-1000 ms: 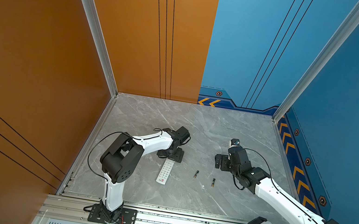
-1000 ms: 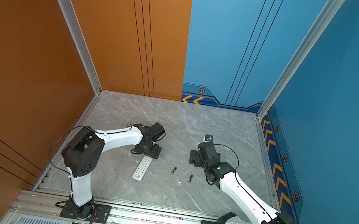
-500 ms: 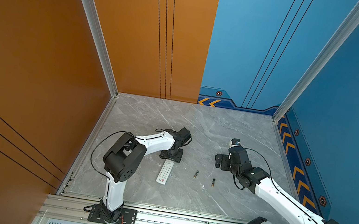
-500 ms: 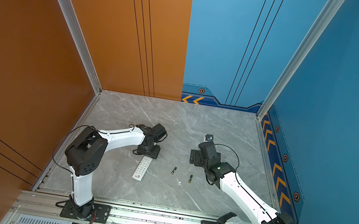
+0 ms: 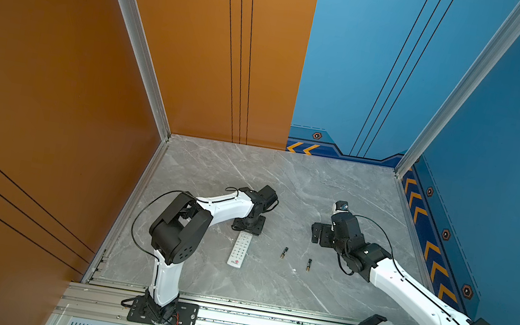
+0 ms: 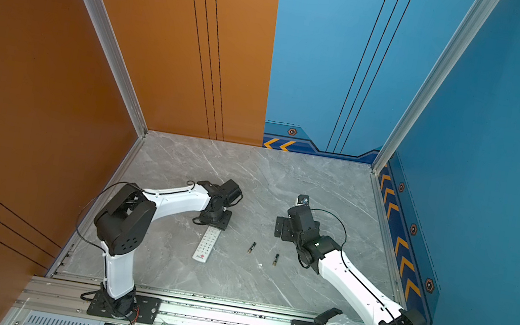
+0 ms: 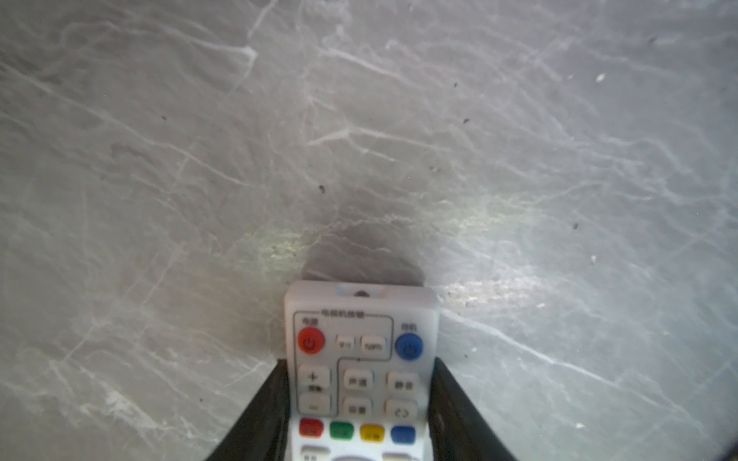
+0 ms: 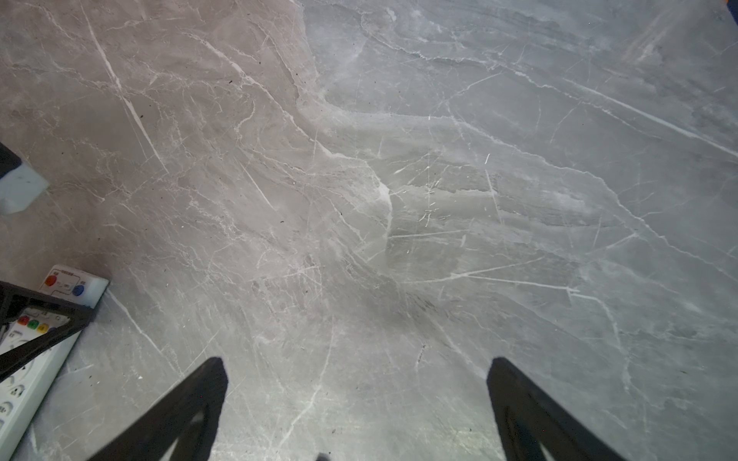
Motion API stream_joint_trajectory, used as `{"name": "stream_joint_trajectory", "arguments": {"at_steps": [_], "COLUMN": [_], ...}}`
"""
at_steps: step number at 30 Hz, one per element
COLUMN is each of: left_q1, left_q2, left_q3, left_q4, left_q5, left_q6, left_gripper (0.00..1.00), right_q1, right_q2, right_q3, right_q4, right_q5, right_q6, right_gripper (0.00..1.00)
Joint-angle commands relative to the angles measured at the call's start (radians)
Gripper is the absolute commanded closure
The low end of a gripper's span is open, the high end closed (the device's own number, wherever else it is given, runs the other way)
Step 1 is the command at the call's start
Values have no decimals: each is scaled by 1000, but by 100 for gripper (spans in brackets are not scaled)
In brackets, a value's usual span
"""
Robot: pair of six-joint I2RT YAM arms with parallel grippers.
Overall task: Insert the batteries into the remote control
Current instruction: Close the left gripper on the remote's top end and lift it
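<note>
**L gripper [image 7: 359,364] clamped on the remote control [image 7: 361,331]**

Jaws are squeezed onto both long sides near the red/blue btn end, fingers [image 7: 267,399] tight vs the plastic. Remote control lies flat, btns up, on the gray marble table [image 5: 284,181], left of center in both top views. Near battery [image 5: 284,252] & far battery [image 5: 309,264] lie loose to its right, apart from each other. R gripper [image 8: 356,361] hangs w/ jaws spread wide over the table.

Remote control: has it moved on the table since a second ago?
No. The remote control lies just as far from the nearer battery and the front rail.
</note>
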Motion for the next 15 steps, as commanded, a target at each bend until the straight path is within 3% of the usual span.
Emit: {"name": "stream_joint_trajectory", "arguments": {"at_steps": [1,9,15], "left_q1": [-4,37,75], "left_q2": [-38,-147,-269], "left_q3": [-4,-22,-68], "left_q4": [-10,25,119], "left_q5": [-14,43,132], "left_q6": [-9,16,54], "left_gripper": [63,69,70], "right_q1": [-8,-31,-83], "right_q2": [-39,-46,-82], "right_q3": [-15,-11,-52], "right_q4": [-3,0,102], "right_q5": [-3,-63,-278], "right_q6": [17,21,35], "right_gripper": [0,0,0]}}
